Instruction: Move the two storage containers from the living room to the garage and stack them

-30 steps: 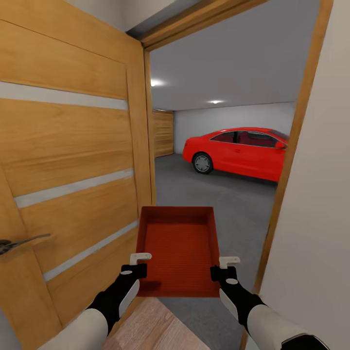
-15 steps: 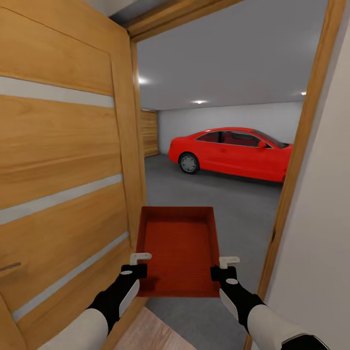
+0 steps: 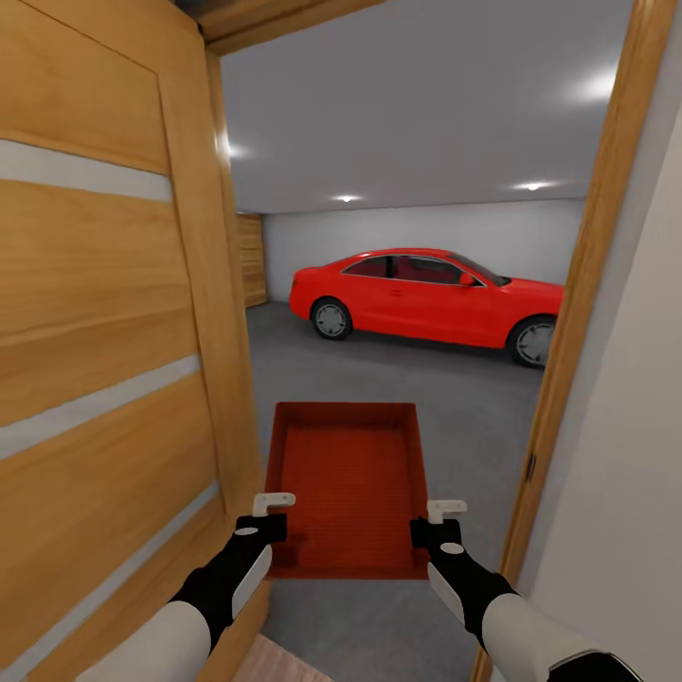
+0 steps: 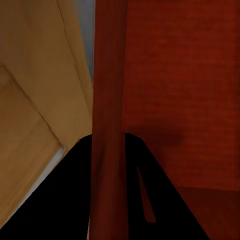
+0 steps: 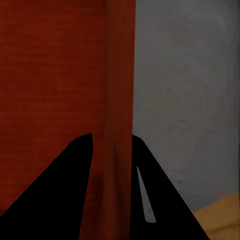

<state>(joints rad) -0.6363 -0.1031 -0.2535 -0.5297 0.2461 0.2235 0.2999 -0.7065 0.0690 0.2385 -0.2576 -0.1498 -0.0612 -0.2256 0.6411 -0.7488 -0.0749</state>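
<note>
One orange-red storage container (image 3: pixel 346 483), lidless and empty, hangs level in front of me between both arms, over the threshold of the garage. My left gripper (image 3: pixel 271 514) is shut on its left wall (image 4: pixel 107 100), and my right gripper (image 3: pixel 433 521) is shut on its right wall (image 5: pixel 119 90). In each wrist view the wall runs between the two dark fingers. Beyond the container lies the garage's dark grey concrete floor (image 3: pixel 455 398). The second container is out of view.
An open wood-plank door (image 3: pixel 104 332) stands close on my left, and a wooden door frame (image 3: pixel 578 313) with a pale wall is close on my right. A red car (image 3: pixel 426 294) is parked across the garage's far side. Light wood flooring (image 3: pixel 275 663) shows at my feet.
The view has advanced through the doorway: the door has slid off leftward and more of the car and garage shows. The container and both grippers keep their hold.
</note>
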